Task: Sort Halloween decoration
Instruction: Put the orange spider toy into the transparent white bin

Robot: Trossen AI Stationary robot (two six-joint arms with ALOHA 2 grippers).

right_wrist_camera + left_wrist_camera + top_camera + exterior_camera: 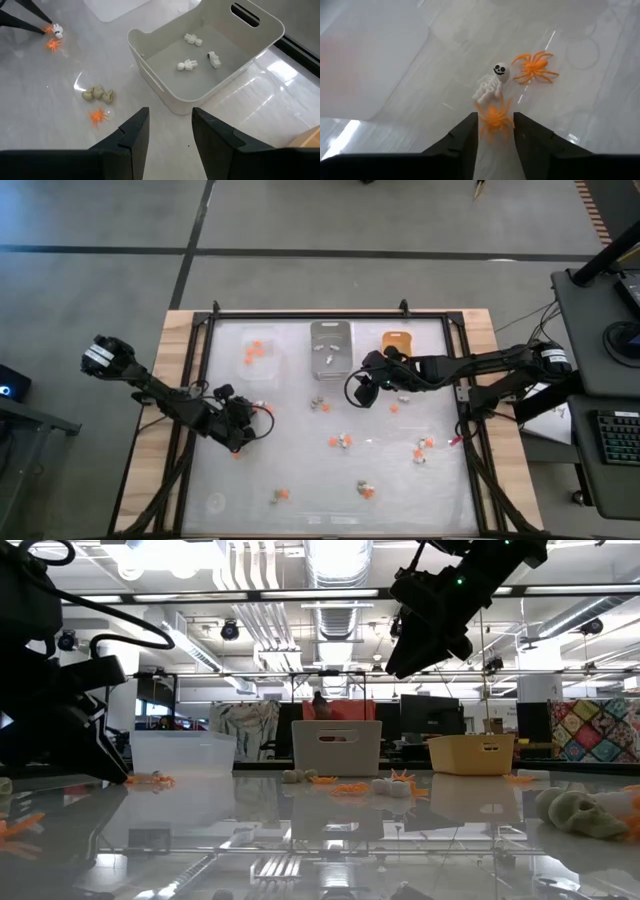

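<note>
Seen from above, a pale table (300,480) sits inside a wooden frame, with two dark arms reaching in from either side.

On the left, the left gripper (495,131) is low over the table's left-middle area. Its two fingers (465,137) stand on either side of a small orange spider (494,117), with a little gap showing on each side, so they are partly open and not visibly pinching it. Touching that spider is a tiny white skeleton (492,82), and just beside the skeleton lies a second orange spider (535,67).

Along the far edge stand three small trays. The clear tray (257,352) on the left holds several orange pieces. The grey tray (200,60) in the middle holds three small white figures (187,65). The orange-yellow tray (396,342) stands to the right of it.

The right gripper (170,132) hovers raised above the table just near the grey tray, fingers spread apart and holding nothing. Below it on the table lie a cluster of tan skull-like pieces (98,93) and another orange spider (98,116).

More Halloween decoration trinkets (340,442), orange and white, lie scattered across the near and right parts of the table.
</note>
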